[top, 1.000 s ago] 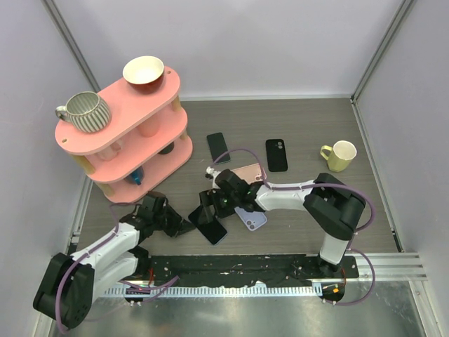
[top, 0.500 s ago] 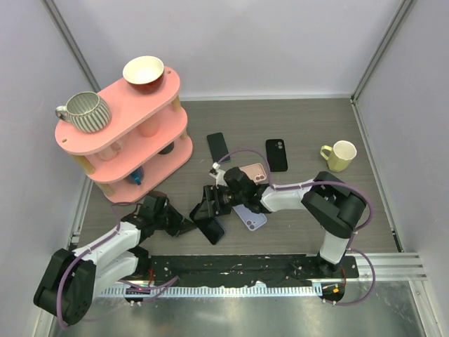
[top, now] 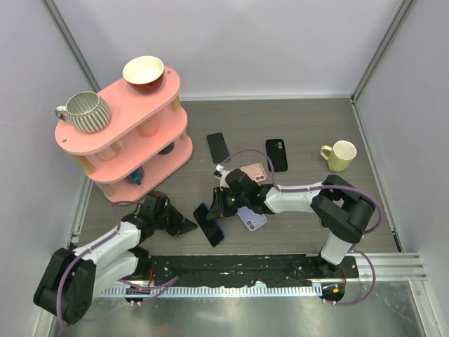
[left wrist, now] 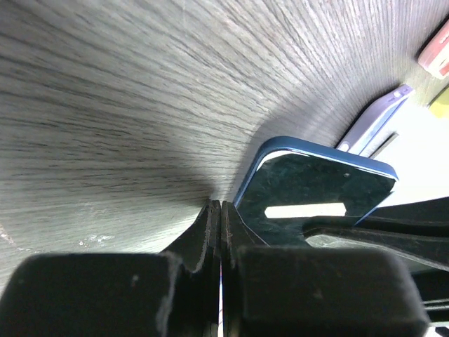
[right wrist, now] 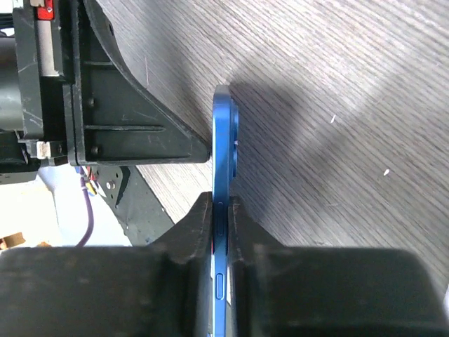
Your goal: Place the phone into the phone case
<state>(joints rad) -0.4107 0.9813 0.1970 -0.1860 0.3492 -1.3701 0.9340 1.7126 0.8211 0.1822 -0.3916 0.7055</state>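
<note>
The table (top: 309,119) was grey wood grain, closed in by pale walls. On its left side stood a pink shelf (top: 123,133) with 3 levels, and a yellow mug (top: 339,155) stood far to the right.

The blue phone (top: 210,223) was at the near middle of the table, between the 2 arms, with its dark screen facing toward the left arm. The right gripper (top: 223,208) pinched it: in the right wrist view the 2 fingers (right wrist: 200,232) pressed on the front and the back of the phone, which was seen from its thin edge. Whether the phone rested on the table, I could not tell.

The left gripper (top: 188,225) lay low on the table, its fingers (left wrist: 207,232) pressed together on nothing. Its tip was just short of the edge of the phone.

A lavender case (top: 252,218) lay flat just beside the right gripper, under the right arm.
</note>
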